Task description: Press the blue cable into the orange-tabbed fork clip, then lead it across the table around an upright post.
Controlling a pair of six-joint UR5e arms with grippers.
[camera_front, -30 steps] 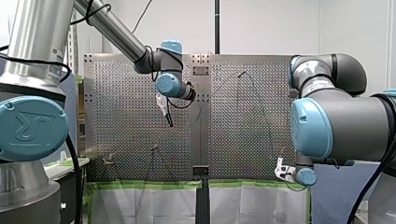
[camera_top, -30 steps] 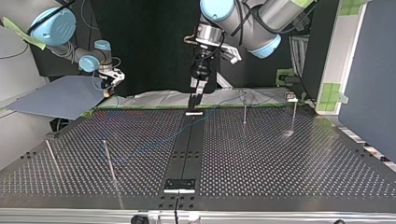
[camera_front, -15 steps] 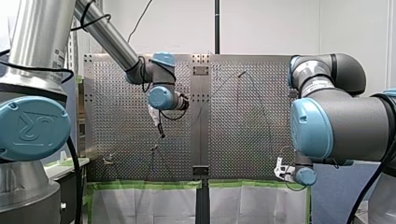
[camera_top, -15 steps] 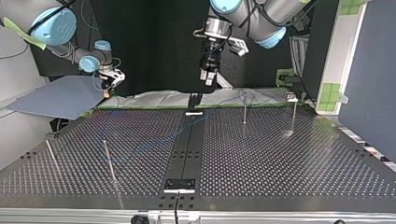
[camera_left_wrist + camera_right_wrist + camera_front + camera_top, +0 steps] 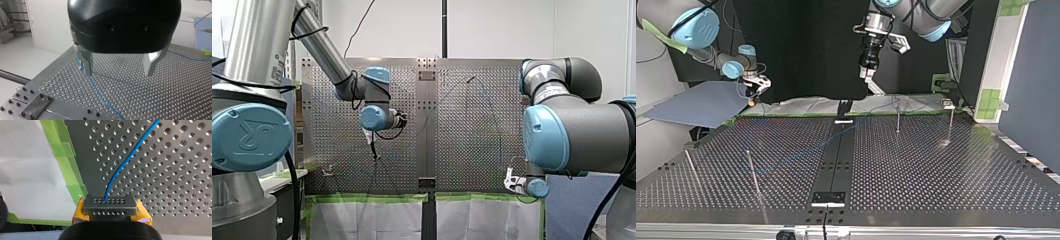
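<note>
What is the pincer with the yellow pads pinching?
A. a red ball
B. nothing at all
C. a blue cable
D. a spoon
C: in the right wrist view the blue cable runs straight into my right pincer, which is shut on its end, with the yellow pads showing at the sides.

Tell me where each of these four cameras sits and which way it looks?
Front view: behind the arms' shoulders, facing over the table; both arms show, my left gripper at left.
Top view: across the table, facing the arms; my left gripper at right.
Left wrist view: on my left wrist, looking past its open fingers at the blue cable.
Right wrist view: on my right wrist; my right gripper clamps the cable.
Both wrist views share the blue cable.
</note>
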